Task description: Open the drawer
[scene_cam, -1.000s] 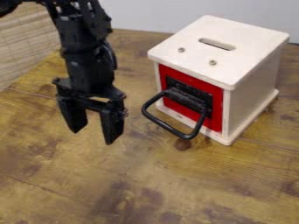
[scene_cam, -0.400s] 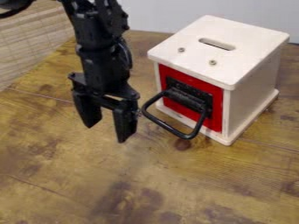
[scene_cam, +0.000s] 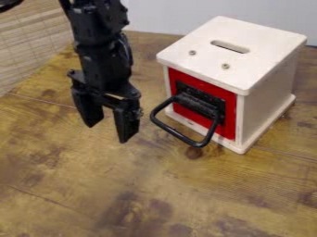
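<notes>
One robot arm (scene_cam: 102, 46) | one casing (scene_cam: 235, 46) | one drawer (scene_cam: 188, 85) | one loop handle (scene_cam: 170, 127)

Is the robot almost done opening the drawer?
Not yet, it looks like it's just starting. The arm is in place beside the black loop handle, but its jaws aren't touching it. Nothing is in hand. The red drawer still looks shut inside the white casing. Grabbing the handle and pulling are left.

A: Exposure moderate; pale glare on wooden tabletop (scene_cam: 87, 185) toward seven o'clock?
B: Confirmed. Casing's (scene_cam: 235, 42) top bright, its three o'clock side shaded. Low resolution; fine detail soft.
</notes>
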Tool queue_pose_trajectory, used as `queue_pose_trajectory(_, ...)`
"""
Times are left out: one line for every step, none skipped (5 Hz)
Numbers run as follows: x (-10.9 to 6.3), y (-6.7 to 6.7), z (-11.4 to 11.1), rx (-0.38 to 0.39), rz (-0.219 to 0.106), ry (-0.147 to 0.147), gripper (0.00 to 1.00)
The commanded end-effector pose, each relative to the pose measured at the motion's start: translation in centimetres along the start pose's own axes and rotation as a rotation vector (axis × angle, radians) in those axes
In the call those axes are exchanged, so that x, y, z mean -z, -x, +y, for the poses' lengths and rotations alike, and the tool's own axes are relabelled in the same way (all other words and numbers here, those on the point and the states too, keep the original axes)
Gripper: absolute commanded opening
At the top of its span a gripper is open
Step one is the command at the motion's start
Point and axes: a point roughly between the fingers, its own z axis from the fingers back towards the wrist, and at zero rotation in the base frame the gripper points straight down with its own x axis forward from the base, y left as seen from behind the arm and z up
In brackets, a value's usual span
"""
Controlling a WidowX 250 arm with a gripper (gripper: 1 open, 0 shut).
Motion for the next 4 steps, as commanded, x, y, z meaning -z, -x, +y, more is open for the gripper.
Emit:
queue_pose_trajectory(-2.6, -0.1, -0.6, 0.042, -0.094, -0.023, 1.00)
queue_pose_trajectory(-3.8, -0.4, -0.4, 0.116, -0.127, -0.030, 1.00)
queue_pose_trajectory(-4.1, -0.5, 0.1, 0.181, -0.144, -0.033, 1.00)
queue_pose_trajectory(-4.6, -1.0, -0.4, 0.111, -0.155, -0.043, 1.00)
